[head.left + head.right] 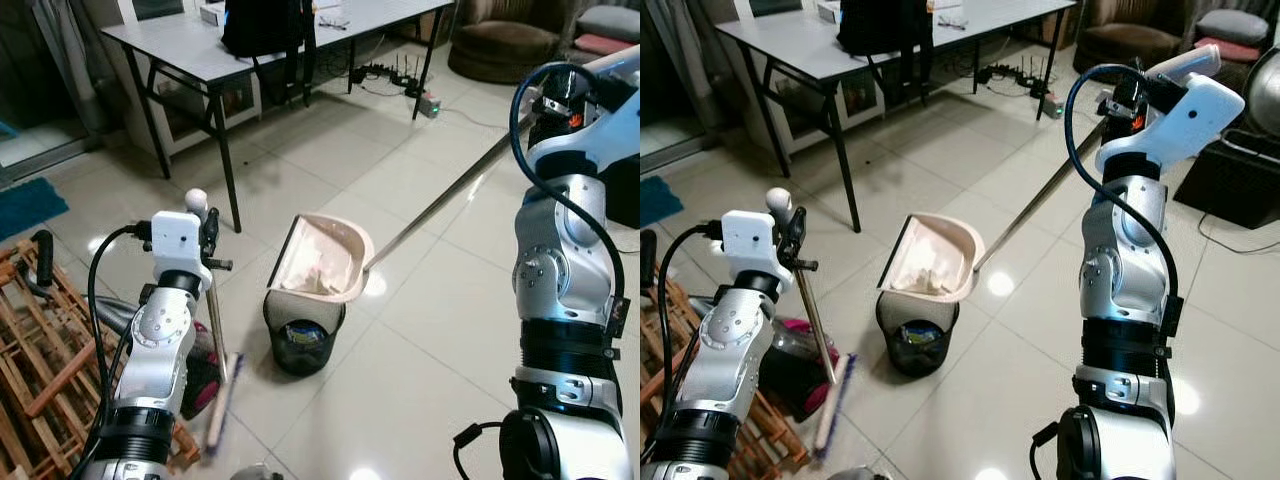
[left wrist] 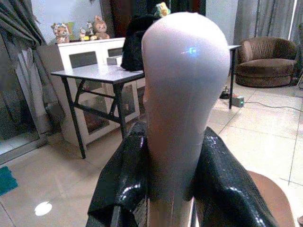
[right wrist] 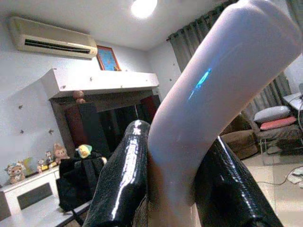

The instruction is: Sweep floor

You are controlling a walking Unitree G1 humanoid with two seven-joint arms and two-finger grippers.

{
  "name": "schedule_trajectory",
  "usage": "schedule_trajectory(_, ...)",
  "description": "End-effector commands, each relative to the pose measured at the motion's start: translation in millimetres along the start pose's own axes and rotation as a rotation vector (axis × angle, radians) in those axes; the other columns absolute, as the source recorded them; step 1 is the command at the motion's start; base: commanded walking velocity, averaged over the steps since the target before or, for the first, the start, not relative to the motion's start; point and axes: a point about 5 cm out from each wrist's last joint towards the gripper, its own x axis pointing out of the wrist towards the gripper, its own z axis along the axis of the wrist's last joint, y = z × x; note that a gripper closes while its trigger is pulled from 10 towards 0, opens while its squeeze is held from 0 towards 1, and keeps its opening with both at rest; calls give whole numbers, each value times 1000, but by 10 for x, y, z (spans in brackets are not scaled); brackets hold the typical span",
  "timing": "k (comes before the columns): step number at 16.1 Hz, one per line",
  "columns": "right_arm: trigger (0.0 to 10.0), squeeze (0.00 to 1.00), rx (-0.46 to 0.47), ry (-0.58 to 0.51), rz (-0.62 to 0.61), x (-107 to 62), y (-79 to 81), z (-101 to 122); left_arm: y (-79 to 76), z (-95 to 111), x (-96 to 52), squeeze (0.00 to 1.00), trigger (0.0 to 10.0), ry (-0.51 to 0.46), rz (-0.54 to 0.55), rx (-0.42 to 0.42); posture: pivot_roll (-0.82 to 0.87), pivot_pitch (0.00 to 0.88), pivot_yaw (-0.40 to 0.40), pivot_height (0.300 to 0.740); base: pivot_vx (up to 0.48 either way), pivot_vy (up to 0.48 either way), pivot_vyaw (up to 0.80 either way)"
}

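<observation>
The left pincer (image 2: 170, 184) clamps the broom (image 1: 215, 330) handle just below its knob. The right pincer (image 3: 175, 170) grips the dustpan (image 1: 320, 260) handle, pan tipped over the bin (image 1: 303, 338) at 6 o'clock.

The broom (image 1: 222, 395) head was in clear view; the dustpan (image 1: 322, 260) hid part of the bin (image 1: 302, 340) rim.
</observation>
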Motion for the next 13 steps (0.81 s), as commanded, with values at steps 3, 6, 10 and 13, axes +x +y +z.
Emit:
schedule_trajectory(3, 10000, 0, -120, -90, 286, -88, 394, -61, 4, 28, 27, 0, 10000, -4, 7, 4, -36, 0, 2, 740, 0, 0, 0)
schedule_trajectory(6, 10000, 0, -191, -115, 469, -220, 667, -206, 0, 30, 32, 0, 10000, -3, 10, 3, -34, 0, 0, 740, 0, 0, 0)
schedule_trajectory(10, 10000, 0, -217, -138, 637, -401, 937, -408, 0, 31, 39, 0, 10000, -4, 15, 7, -31, 0, -2, 740, 0, 0, 0)
schedule_trajectory(13, 10000, 0, -256, -172, 788, -578, 1136, -539, 1, 33, 41, 0, 10000, -6, 20, 10, -23, 0, -8, 740, 0, 0, 0)
